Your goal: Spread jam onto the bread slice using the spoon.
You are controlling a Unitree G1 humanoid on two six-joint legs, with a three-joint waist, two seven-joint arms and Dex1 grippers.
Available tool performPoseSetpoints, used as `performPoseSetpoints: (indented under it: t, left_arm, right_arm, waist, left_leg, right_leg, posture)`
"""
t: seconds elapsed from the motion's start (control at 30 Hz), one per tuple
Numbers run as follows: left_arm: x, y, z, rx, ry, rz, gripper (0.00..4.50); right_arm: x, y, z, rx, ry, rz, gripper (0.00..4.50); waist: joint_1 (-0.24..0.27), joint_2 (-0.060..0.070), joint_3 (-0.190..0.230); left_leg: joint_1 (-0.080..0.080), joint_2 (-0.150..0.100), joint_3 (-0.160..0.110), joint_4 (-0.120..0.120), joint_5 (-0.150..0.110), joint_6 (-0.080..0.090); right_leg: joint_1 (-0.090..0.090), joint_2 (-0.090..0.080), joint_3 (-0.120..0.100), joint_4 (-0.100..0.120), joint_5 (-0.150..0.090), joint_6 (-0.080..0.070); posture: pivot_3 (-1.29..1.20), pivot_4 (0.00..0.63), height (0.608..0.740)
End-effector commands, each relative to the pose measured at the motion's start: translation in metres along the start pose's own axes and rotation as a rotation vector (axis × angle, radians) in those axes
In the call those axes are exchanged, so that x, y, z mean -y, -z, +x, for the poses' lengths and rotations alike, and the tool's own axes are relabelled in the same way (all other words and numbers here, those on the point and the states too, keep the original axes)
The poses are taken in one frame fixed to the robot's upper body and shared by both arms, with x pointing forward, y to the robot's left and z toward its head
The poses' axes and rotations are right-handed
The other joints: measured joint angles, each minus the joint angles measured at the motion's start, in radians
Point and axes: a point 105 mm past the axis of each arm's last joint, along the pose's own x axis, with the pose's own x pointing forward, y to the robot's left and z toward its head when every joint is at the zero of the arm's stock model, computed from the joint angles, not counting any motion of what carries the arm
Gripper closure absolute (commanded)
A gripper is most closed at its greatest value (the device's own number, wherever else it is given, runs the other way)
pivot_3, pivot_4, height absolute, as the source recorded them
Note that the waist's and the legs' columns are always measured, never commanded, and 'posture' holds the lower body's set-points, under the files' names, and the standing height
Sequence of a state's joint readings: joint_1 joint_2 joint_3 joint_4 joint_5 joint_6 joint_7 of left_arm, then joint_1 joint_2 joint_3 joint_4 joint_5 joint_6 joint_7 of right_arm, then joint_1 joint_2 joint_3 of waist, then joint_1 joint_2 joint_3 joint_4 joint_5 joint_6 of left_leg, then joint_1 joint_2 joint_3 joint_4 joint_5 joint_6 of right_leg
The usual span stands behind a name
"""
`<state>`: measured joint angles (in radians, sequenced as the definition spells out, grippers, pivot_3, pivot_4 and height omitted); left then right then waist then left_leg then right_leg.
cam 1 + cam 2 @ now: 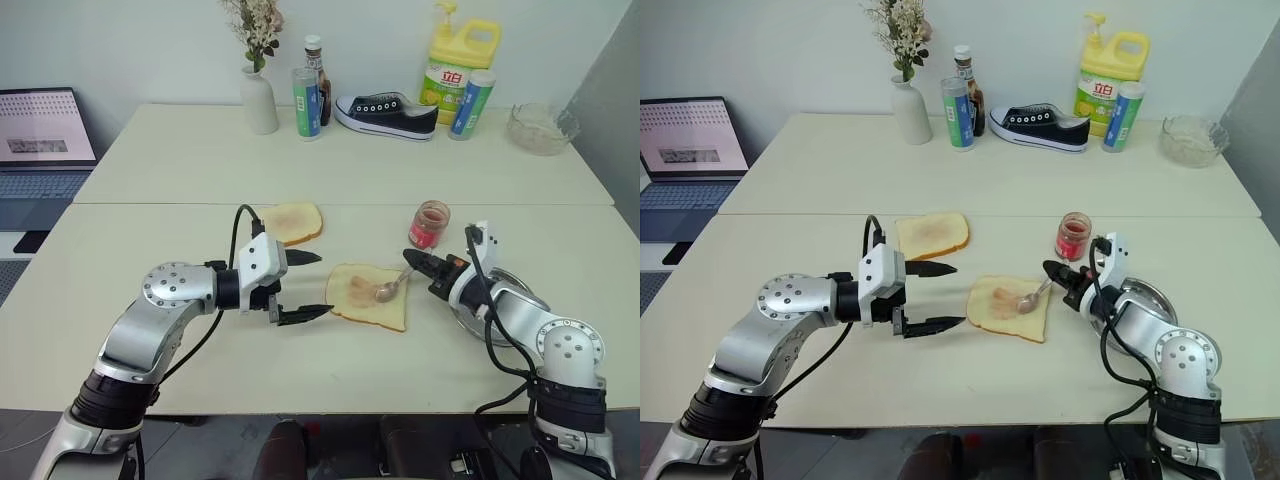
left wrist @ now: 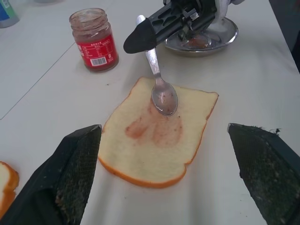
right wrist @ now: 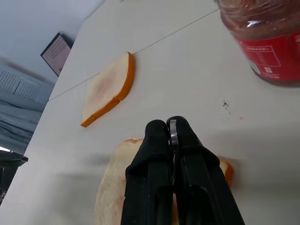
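Left hand: the left hand [image 1: 300, 287] stood with its two black fingers wide apart and held nothing. It hovered just beside the bread slice, at about 9 o'clock of it, and pointed toward it. I judge it waited there so that it could steady the slice if the slice slid.

Second slice: a golden-brown slice [image 1: 292, 222] lay on the bench [image 1: 200, 390] at about 11 o'clock of the pale one, well apart from the work, so it seemed to be set aside.

Bread slice: the bread slice [image 2: 140, 150] lay flat on the bench between the two hands. A thin pink smear covered its middle, and the corners and edges were bare, so I judge the spreading was only partly done.

Spoon: the spoon [image 2: 161, 91] rested with its bowl down on the slice, toward the 2 o'clock corner, and its handle rose to the right hand. The low angle suited wiping jam across the crumb.

Jam: the jam [image 1: 430, 225] was in its open jar at about 1 o'clock of the slice, near enough for another dip.

Right hand: the right hand [image 1: 420, 264] had its fingers pressed tight together on the spoon handle, pointing at the slice from 3 o'clock.

Dish: a metal dish [image 2: 220, 40] sat under the right arm, perhaps to take the spoon.
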<state>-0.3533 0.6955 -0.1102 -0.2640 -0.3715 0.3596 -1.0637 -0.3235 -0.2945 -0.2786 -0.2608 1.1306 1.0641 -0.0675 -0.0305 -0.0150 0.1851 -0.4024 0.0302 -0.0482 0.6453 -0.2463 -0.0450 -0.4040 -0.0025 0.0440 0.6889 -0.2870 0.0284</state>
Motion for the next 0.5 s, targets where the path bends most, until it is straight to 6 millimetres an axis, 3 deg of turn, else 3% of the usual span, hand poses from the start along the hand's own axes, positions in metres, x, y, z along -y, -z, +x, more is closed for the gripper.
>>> performPoseSetpoints:
  t: [0.03,0.17,0.4,0.5]
  left_arm:
    - [-0.003,-0.008,-0.003,0.017,-0.002,0.043,0.00]
    - [-0.003,-0.008,-0.003,0.019,-0.001,0.045,0.00]
    - [-0.003,-0.009,-0.005,0.018,-0.004,0.051,0.00]
    - [-0.007,-0.011,-0.006,0.017,-0.015,0.061,0.00]
  right_arm:
    - [0.002,-0.017,-0.010,0.055,0.028,-0.032,4.47]
    - [-0.008,-0.027,-0.011,0.075,0.004,-0.041,4.47]
    - [-0.052,-0.042,-0.001,0.119,-0.115,-0.018,4.47]
    - [-0.061,-0.045,0.001,0.128,-0.135,-0.010,4.47]
  waist:
    - [0.000,0.000,0.000]
    - [-0.002,0.000,0.000]
    - [-0.005,0.000,0.000]
    - [-0.004,0.000,0.000]
  left_leg:
    - [0.000,0.000,0.000,0.000,0.000,0.000]
    - [0.000,0.000,0.000,0.000,0.000,0.000]
    - [0.000,0.001,0.000,0.000,0.000,0.000]
    - [0.000,0.001,0.000,-0.001,0.000,0.000]
  right_leg:
    - [0.000,0.000,0.000,0.000,0.000,0.000]
    - [0.000,0.000,0.000,0.000,0.000,0.000]
    - [-0.001,0.001,0.000,0.000,0.000,0.000]
    - [-0.001,0.001,0.000,0.000,0.000,0.000]
  posture:
    - [0.00,0.150,0.740]
    - [0.00,0.150,0.740]
    - [0.00,0.150,0.740]
    - [0.00,0.150,0.740]
